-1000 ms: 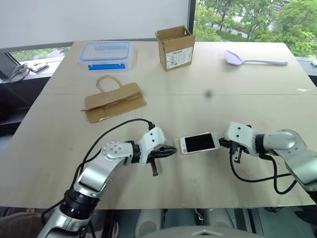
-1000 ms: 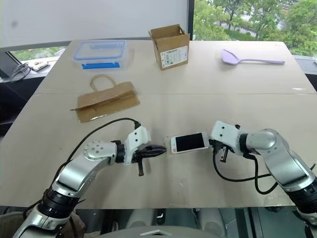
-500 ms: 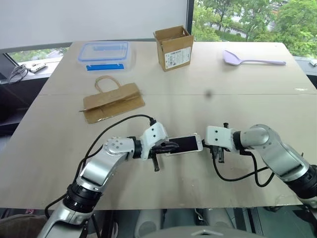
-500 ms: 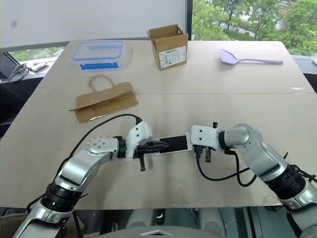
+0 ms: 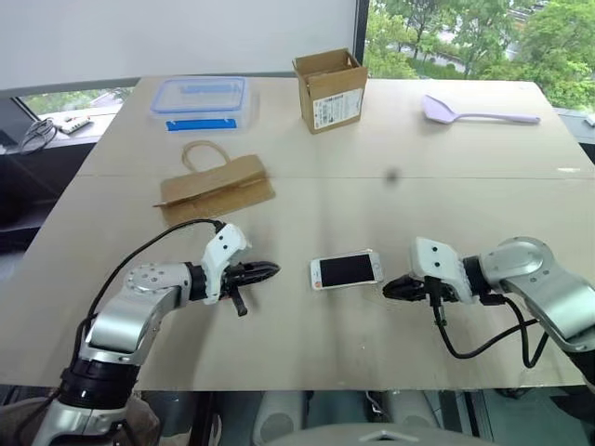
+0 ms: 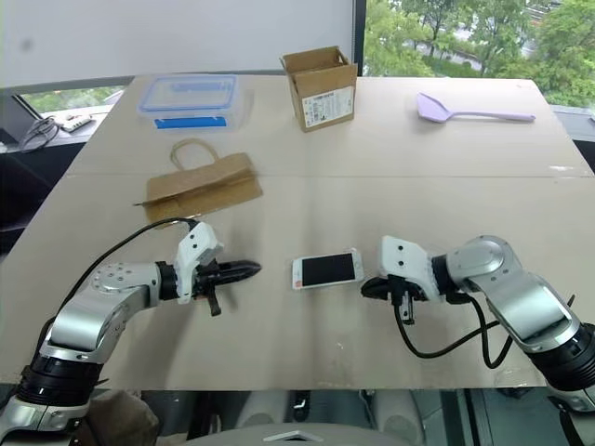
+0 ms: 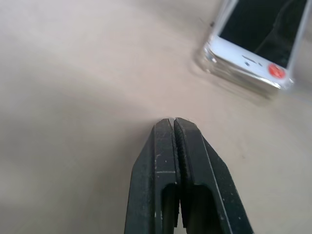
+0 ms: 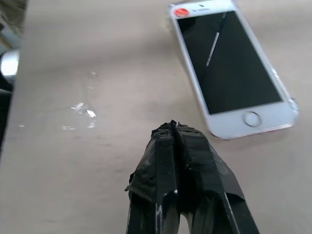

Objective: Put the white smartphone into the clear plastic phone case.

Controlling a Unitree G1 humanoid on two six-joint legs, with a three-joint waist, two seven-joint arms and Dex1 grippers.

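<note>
The white smartphone [image 5: 346, 270] lies flat and screen up on the table [image 5: 307, 214], near the front middle. The clear plastic phone case [image 7: 212, 62] shows as a thin transparent rim around the phone's end and sides; the phone sits inside it. My left gripper [image 5: 271, 270] is shut and empty, a short way left of the phone, with its tips pointing at it. My right gripper [image 5: 390, 288] is shut too, holding nothing, just right of the phone's home-button end [image 8: 251, 118]. Neither gripper touches the phone.
At the back left stands a clear food box with a blue-rimmed lid [image 5: 199, 97]. A folded brown paper bag [image 5: 216, 189] lies nearer. An open cardboard box [image 5: 329, 88] sits at the back middle, a lilac spoon [image 5: 474, 112] at the back right.
Half a second ago both grippers were pressed against the phone's two ends. Both have since drawn back, the left to the left and the right to the right. The phone now lies free.
</note>
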